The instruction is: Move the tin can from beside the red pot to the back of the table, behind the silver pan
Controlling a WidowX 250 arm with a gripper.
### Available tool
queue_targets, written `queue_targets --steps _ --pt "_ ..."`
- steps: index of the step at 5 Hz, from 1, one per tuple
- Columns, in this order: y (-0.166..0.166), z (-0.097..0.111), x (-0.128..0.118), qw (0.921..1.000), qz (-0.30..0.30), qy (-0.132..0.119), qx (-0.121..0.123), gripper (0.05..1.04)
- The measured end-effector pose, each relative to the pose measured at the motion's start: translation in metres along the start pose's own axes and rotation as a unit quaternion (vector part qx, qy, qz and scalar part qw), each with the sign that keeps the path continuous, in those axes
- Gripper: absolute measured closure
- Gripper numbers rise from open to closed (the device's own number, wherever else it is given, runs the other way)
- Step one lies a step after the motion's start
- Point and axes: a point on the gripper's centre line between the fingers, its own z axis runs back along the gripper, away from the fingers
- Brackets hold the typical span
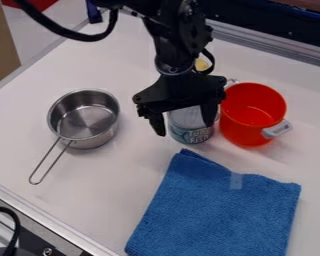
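Blue cloth [216, 210] lies nearest me, at the bottom of the frame, right of centre. Above it, mid-frame, I have the gripper [184, 129] hanging over a can [191, 136], its fingers spread and unclenched, one of them in front of the can's right side (I can't tell whether it touches). Just right of the can stands a red pot [237, 131] with a grey handle. A steel pan [86, 120] sits at left of centre on the white table [22, 120], its handle pointing to the lower left.

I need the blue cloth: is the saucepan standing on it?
No, the saucepan stands on the white table, apart from the cloth.
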Motion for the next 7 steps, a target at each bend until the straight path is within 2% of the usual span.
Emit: queue_targets --steps 1,2,4,5,6,7 --pt "0.004 -0.006 -0.004 0.9999 0.001 0.01 0.01 0.083" --pt "0.003 -0.009 -0.007 0.9999 0.007 0.011 0.008 0.083" --pt "0.0 -0.013 -0.012 0.9986 0.005 0.037 0.037 0.083" --pt "-0.002 -0.023 -0.007 0.9962 0.027 0.048 0.067 0.083" --pt "-0.002 -0.029 -0.006 0.9955 0.031 0.048 0.076 0.083" --pt "-0.002 -0.031 -0.002 0.9954 0.044 0.037 0.076 0.083"
